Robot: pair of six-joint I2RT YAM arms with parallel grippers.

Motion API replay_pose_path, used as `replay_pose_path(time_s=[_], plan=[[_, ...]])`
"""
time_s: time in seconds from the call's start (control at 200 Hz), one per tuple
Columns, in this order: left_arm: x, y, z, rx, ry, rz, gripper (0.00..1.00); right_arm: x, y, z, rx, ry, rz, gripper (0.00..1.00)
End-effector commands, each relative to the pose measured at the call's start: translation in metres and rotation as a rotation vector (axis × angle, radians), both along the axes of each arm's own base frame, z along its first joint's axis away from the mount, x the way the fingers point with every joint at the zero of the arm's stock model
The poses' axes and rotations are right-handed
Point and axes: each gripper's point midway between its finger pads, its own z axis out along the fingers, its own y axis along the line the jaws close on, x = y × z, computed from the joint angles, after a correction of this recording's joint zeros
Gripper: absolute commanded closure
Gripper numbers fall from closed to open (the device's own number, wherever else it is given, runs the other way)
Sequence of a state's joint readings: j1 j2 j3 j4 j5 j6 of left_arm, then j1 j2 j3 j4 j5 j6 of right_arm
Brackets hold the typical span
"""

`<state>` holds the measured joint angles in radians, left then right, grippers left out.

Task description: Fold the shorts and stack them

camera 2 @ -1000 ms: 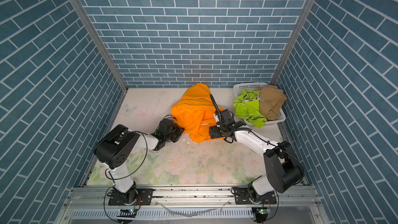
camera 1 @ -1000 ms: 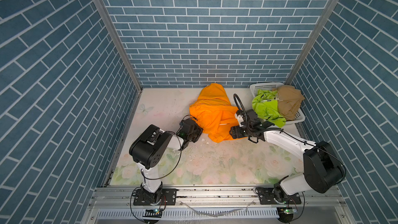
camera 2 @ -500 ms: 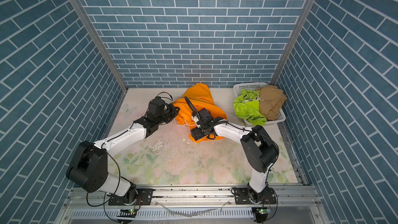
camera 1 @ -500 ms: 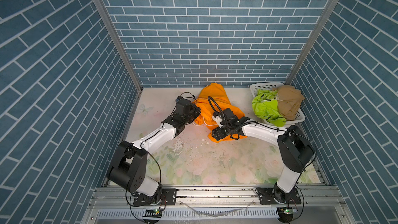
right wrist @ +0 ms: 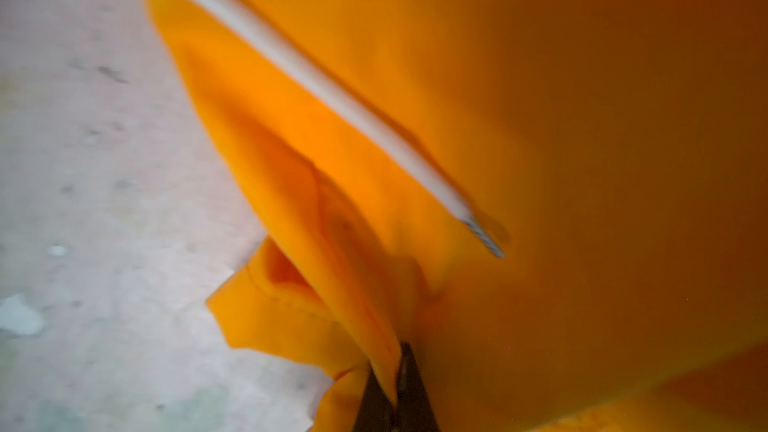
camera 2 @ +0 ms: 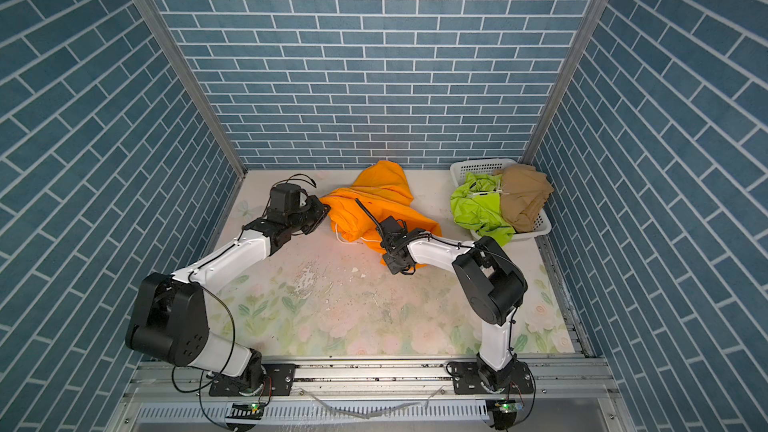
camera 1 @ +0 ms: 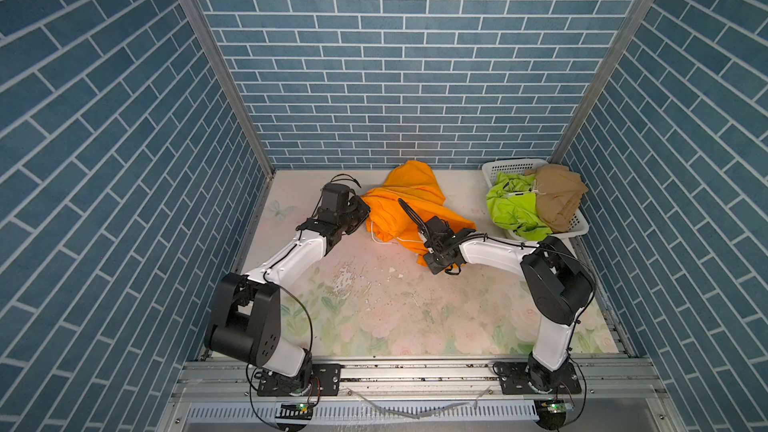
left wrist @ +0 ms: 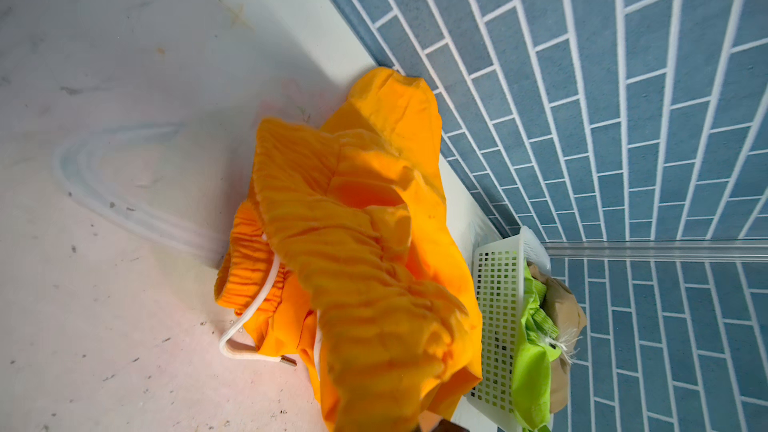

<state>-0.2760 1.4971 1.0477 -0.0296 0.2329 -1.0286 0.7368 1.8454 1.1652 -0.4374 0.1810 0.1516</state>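
Both arms on the orange shorts (camera 1: 407,201). Right end effector (right wrist: 397,376) is clenched on a hem fold, cloth pinched flat between the jaws in the right wrist view. Left end effector (camera 1: 360,210) is clenched too; the gathered waistband edge runs right down into it in the left wrist view, so I read that as grasping the same pair.

The shorts lie crumpled on the worktop (camera 1: 374,305), the bulk bunched between the two end effectors and spilling away from both toward the back wall. The white drawstring (left wrist: 253,313) trails loose just beside the waistband, and one end lies across the cloth near the right end effector.

Green shorts (camera 1: 513,209) and tan shorts (camera 1: 557,197) are heaped in the basket (camera 1: 509,166), well apart from the left end effector and nearer the right.

Handling, my call: light, limp, thin fabric with no stiffness, so it'll sag and drag. The elastic waist is thicker and the better place to take hold, at its two corners. A single-layer hem pinch could slip or grab only one layer, and the cord may snag.
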Motion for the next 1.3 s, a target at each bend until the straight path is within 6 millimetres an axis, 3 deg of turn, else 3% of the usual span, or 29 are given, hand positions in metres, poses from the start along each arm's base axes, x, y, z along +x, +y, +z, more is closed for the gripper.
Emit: replay_pose_path(time_s=[0.0, 0.115, 0.165, 0.235, 0.31, 0.39, 0.52, 0.635, 0.735, 0.865, 1.095, 1.295], plan=[[0.005, 0.026, 0.043, 0.009, -0.063, -0.003, 1.0, 0.022, -0.058, 0.048, -0.055, -0.092, -0.148, 1.0], [0.016, 0.044, 0.071, -0.009, -0.079, -0.016, 1.0, 0.049, -0.105, 0.105, -0.031, -0.175, -0.276, 1.0], [0.019, 0.05, 0.085, 0.0, -0.091, -0.023, 1.0, 0.061, -0.127, 0.139, -0.01, -0.231, -0.335, 1.0], [0.02, 0.057, 0.101, 0.02, -0.11, -0.027, 1.0, 0.067, -0.147, 0.173, 0.014, -0.286, -0.389, 1.0], [0.017, 0.065, 0.104, 0.047, -0.106, -0.021, 1.0, 0.065, -0.156, 0.19, 0.036, -0.321, -0.407, 1.0], [0.012, 0.074, 0.089, 0.039, -0.081, -0.01, 1.0, 0.06, -0.155, 0.17, 0.025, -0.283, -0.401, 1.0], [-0.003, 0.078, 0.039, 0.009, -0.004, -0.007, 1.0, 0.047, -0.159, 0.115, -0.024, -0.17, -0.427, 1.0], [-0.016, 0.075, -0.004, -0.024, 0.066, -0.024, 1.0, 0.038, -0.158, 0.096, 0.002, -0.136, -0.447, 1.0], [-0.025, 0.077, -0.028, -0.059, 0.1, -0.019, 1.0, 0.027, -0.157, 0.079, 0.0, -0.078, -0.451, 0.95], [-0.027, 0.076, -0.037, -0.076, 0.111, -0.032, 1.0, 0.011, -0.148, 0.061, 0.056, -0.004, -0.455, 0.77], [-0.031, 0.072, -0.044, -0.095, 0.121, -0.046, 1.0, -0.01, -0.122, 0.052, 0.288, 0.066, -0.511, 0.42], [-0.039, 0.068, -0.062, -0.131, 0.15, -0.055, 1.0, -0.02, -0.09, 0.045, 0.501, 0.144, -0.524, 0.33]])
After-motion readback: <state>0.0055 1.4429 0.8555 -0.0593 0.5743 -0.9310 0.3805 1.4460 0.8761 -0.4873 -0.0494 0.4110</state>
